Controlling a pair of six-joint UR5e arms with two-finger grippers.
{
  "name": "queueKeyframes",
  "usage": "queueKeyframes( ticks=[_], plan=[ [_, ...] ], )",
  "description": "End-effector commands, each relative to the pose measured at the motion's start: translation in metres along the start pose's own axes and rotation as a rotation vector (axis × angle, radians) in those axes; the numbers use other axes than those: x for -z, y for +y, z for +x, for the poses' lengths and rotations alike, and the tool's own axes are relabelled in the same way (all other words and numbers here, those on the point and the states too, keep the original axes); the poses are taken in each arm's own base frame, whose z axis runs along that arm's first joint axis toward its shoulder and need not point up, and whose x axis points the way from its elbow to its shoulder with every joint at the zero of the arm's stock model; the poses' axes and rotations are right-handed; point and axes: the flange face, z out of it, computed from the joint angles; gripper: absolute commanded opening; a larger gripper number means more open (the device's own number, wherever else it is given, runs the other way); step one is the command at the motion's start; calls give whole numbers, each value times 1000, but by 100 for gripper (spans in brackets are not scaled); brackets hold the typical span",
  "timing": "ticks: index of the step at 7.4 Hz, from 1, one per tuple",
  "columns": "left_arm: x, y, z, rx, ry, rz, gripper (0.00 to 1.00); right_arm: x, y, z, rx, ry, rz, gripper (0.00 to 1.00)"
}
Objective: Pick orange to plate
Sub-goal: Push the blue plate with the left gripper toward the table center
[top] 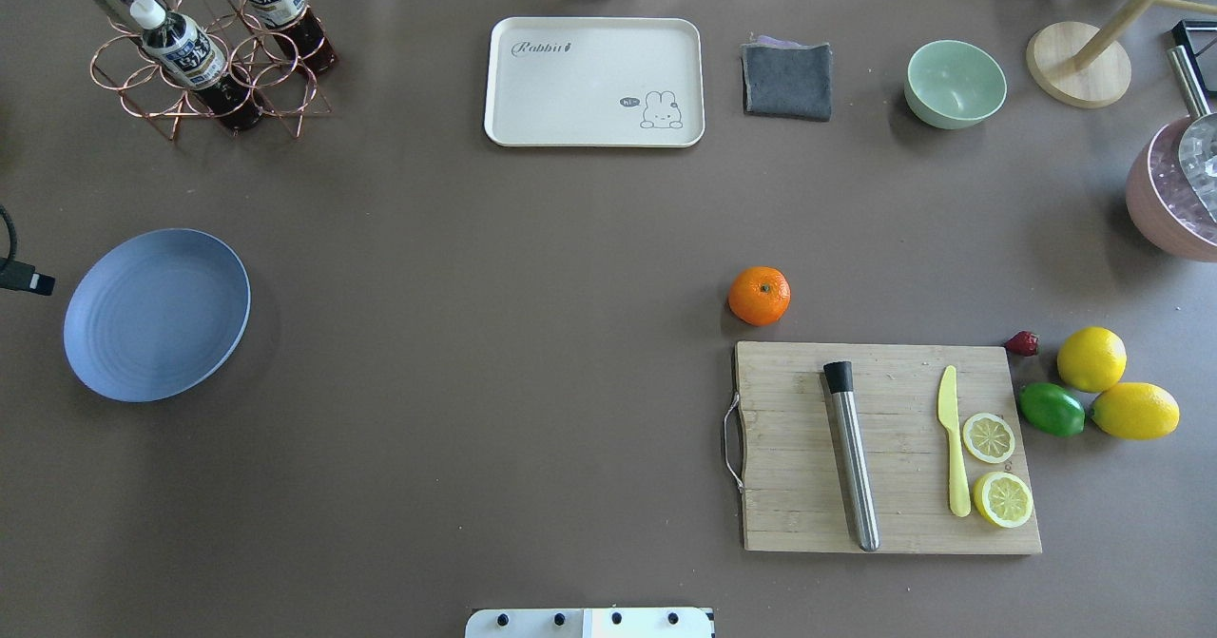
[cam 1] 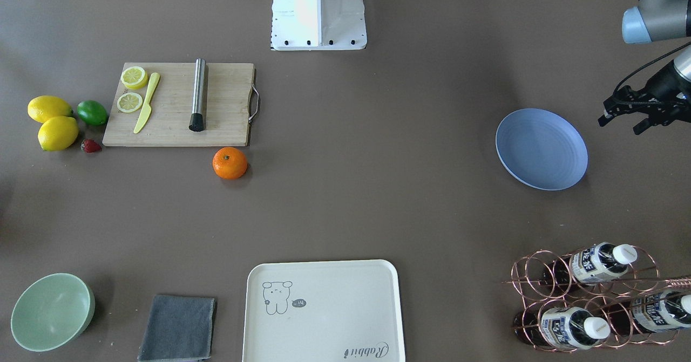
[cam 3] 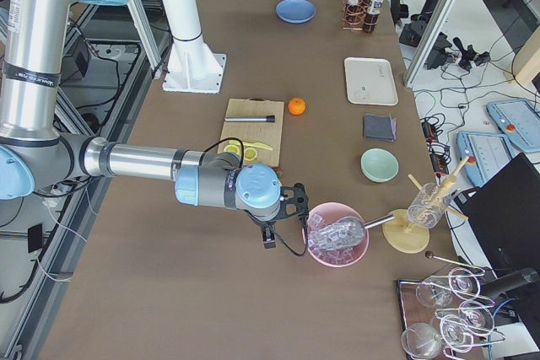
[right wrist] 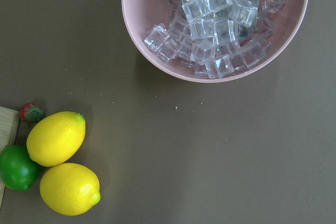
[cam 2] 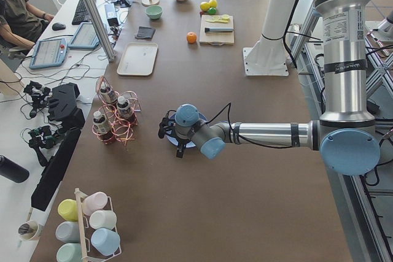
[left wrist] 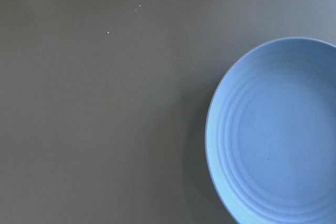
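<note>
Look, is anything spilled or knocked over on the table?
Nothing stands out. The orange sits whole beside the cutting board, the plate lies flat and empty, the ice is inside its pink bowl.

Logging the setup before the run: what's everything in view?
cutting board: one, wooden, robot's right
orange: one, orange, beside board
plate: one, blue, robot's left
muddler: one, steel, on board
knife: one, yellow, on board
cut lemons: two, yellow, on board
whole lemons: two, yellow, right of board
lime: one, green, beside lemons
strawberry: one, red, board's corner
tray: one, cream, far edge
cloth: one, grey, beside tray
bowl: one, pale green, beside cloth
bottle rack: one, copper, far left, three bottles
ice bowl: one, pink, far right
left pincer: one, black, open, beside plate
right pincer: one, black, near ice bowl
</note>
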Motion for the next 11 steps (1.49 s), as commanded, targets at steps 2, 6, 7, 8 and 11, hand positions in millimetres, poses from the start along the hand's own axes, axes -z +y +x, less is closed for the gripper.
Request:
queueKeyframes(
  ticks=[2, 6, 7, 8, 11],
  plan=[
    [-49, 2, 9, 57, 14, 56, 97, 0, 0, 0, -3, -6, 1, 100],
    [-54, 2, 11, 114, 33, 55, 24, 0, -1, 0, 3, 2, 2, 100],
    [-56, 1, 18, 166, 44, 50, 5, 1, -1, -1, 6, 10, 2, 100],
    [-59, 2, 21, 171, 47, 43, 0, 2, -3, -2, 10, 12, 4, 100],
    [-30, -28, 55, 194, 172, -78, 0, 4, -5, -4, 18, 12, 9, 100]
  ],
)
